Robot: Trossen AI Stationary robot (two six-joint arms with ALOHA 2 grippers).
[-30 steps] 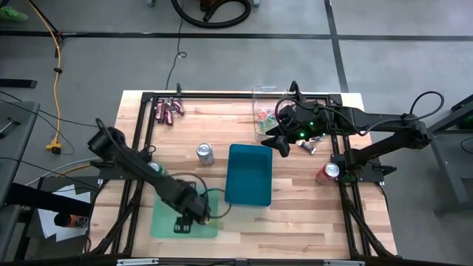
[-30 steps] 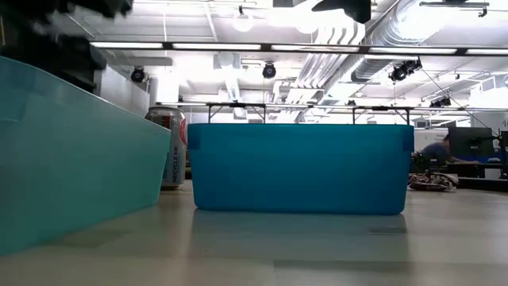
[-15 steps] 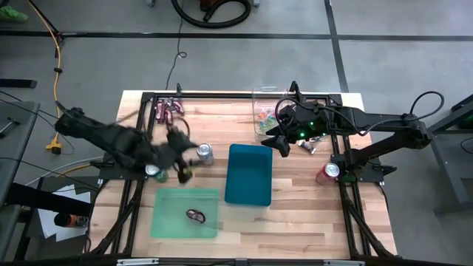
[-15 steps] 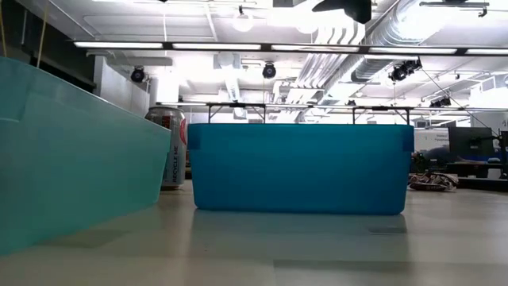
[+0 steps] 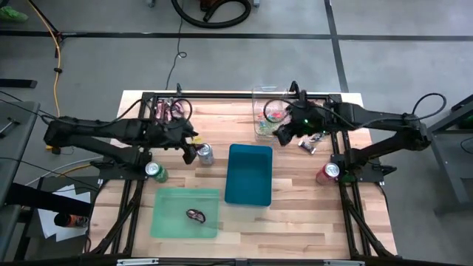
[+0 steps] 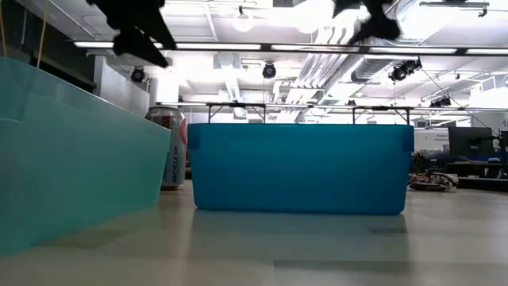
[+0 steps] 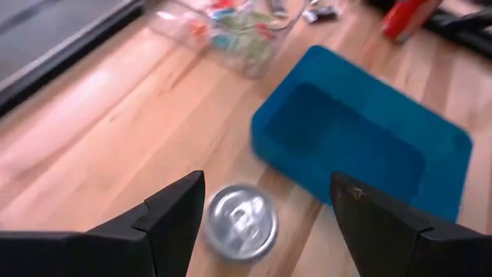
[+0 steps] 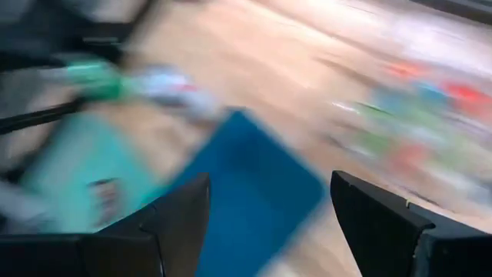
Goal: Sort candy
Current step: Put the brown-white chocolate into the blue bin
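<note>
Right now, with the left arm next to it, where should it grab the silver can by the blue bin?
Probably the cylindrical side wall, jaws straddling it. The silver can stands upright, lid up, so its flat top offers nothing to pinch. The left gripper, jaws open, hovers above it. Come straight down: the blue bin stands clear of it to one side.

One legible text appears: on the soda can point(image 6: 169, 147) standing left of centre in the low view, between the green bin point(image 6: 71, 151) and the blue bin point(image 6: 300, 168), small vertical lettering down its side reads "RECYCLE ME". The can tops in the high and left wrist views show no readable print, and nothing else carries legible lettering.
</note>
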